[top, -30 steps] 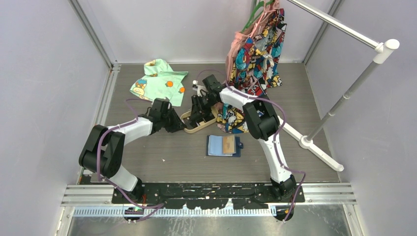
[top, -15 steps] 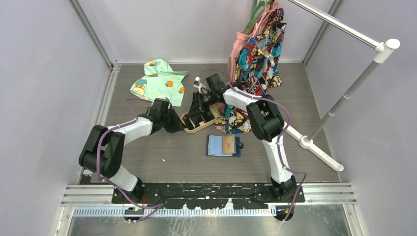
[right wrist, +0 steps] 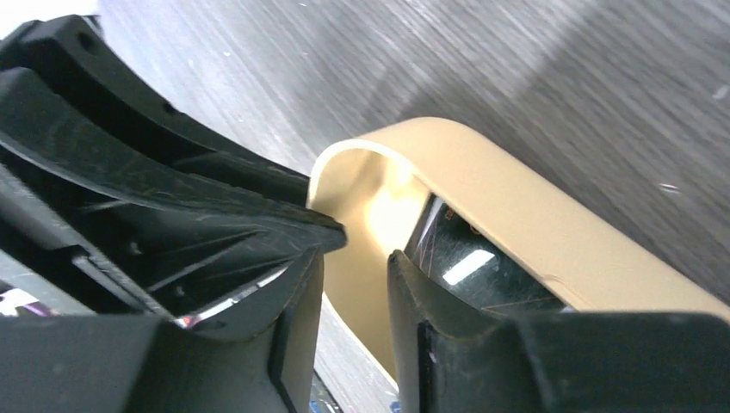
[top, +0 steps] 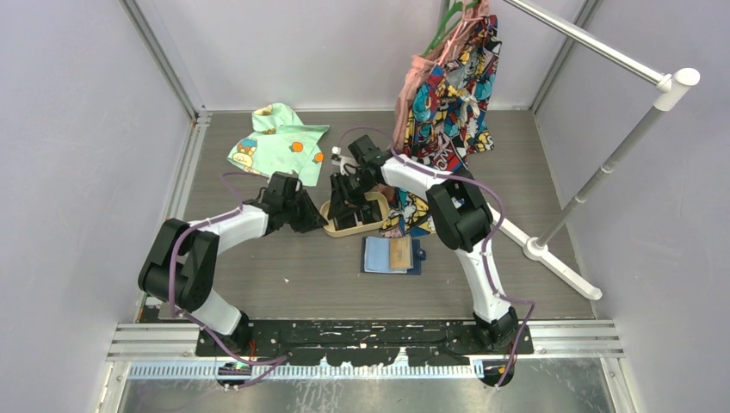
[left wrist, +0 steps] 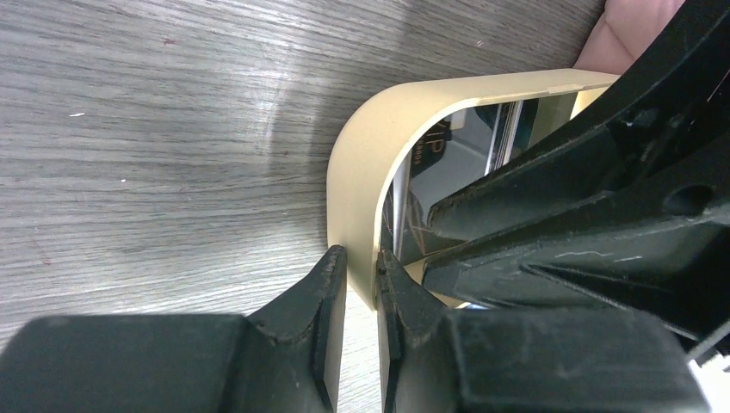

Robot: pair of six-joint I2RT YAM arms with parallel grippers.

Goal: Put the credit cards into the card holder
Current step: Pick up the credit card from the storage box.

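The tan oval tray [top: 366, 225] sits mid-table with dark credit cards [left wrist: 435, 159] standing inside it; they also show in the right wrist view [right wrist: 469, 262]. My left gripper [top: 320, 222] is shut on the tray's left end wall [left wrist: 366, 172], one finger outside and one inside. My right gripper [top: 343, 200] hangs over the same end with its jaws a little apart [right wrist: 355, 258], one finger outside the rim and one inside against a dark card. The navy card holder [top: 392, 255] lies open in front of the tray with an orange-tan card [top: 399, 251] on it.
A green printed cloth [top: 277, 142] lies at the back left. Colourful comic-print clothes [top: 448, 95] hang from a rail [top: 603, 47] and drape onto the table just right of the tray. The rail's white stand base [top: 538, 248] is on the right.
My right gripper has shifted and risen a little at the tray's left end. The tray has turned to lie more level across the table. My left gripper keeps its hold.
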